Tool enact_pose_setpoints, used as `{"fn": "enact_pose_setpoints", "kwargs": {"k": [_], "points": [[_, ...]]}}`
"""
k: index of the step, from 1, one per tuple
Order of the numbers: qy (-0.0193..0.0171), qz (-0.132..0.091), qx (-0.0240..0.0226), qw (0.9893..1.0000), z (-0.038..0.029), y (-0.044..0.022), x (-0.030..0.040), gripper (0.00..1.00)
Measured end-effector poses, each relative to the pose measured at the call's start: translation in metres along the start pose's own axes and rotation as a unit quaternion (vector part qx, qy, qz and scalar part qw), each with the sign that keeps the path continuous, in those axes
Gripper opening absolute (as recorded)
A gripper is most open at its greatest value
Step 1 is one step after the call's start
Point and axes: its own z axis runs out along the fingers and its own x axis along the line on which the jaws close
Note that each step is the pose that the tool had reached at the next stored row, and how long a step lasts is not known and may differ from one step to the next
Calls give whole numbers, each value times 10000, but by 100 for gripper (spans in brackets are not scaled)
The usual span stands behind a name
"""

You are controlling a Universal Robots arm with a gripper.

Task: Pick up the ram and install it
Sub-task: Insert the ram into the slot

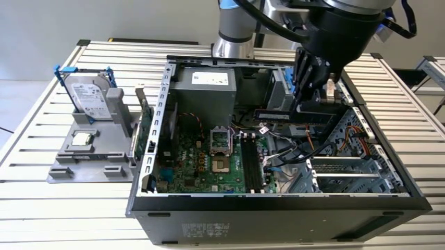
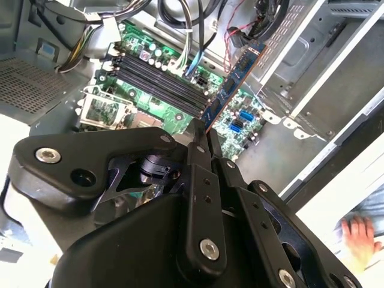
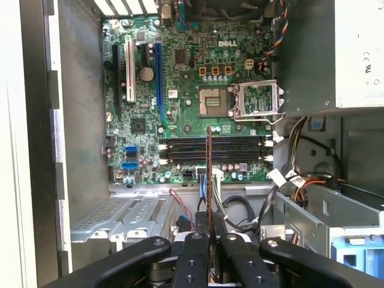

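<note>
- Gripper (image 1: 311,108): black, two-fingered, closed to a narrow gap on the middle of the ram, pinching its flat faces.
- Ram (image 1: 286,115): long, narrow, dark blue-green circuit-board stick, held right of centre in the exterior view. It sits above the open grey metal computer case (image 1: 278,200), apart from the black memory slots (image 1: 251,165).
- Handling, as judged: light, thin and stiff. Chips and contact edge look fragile. The flat faces are the soundest hold, leaving the contact edge free.
</note>
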Motion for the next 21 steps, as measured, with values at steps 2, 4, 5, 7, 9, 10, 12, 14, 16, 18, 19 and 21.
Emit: {"fn": "enact_pose_setpoints", "kwargs": {"k": [2, 4, 5, 7, 9, 10, 12, 14, 16, 18, 19, 21], "points": [[-1, 61, -1, 10000, 0, 0, 0, 0], [-2, 120, -1, 9999, 0, 0, 0, 0], [-2, 150, -2, 9999, 0, 0, 0, 0], [-3, 209, -2, 9998, -1, 0, 0, 0], [-4, 266, -3, 9996, 0, 1, 0, 0], [-5, 296, -3, 9996, 0, 0, 0, 0], [-6, 355, -4, 9994, 0, 0, 0, 0], [-7, 411, -4, 9992, 0, 0, 0, 0], [-8, 467, -5, 9989, 0, 0, 0, 0], [-9, 524, -5, 9986, 0, 0, 0, 0], [-9, 551, -5, 9985, 0, 0, 0, 0], [-10, 603, -6, 9982, 0, 0, 0, 0]]}}
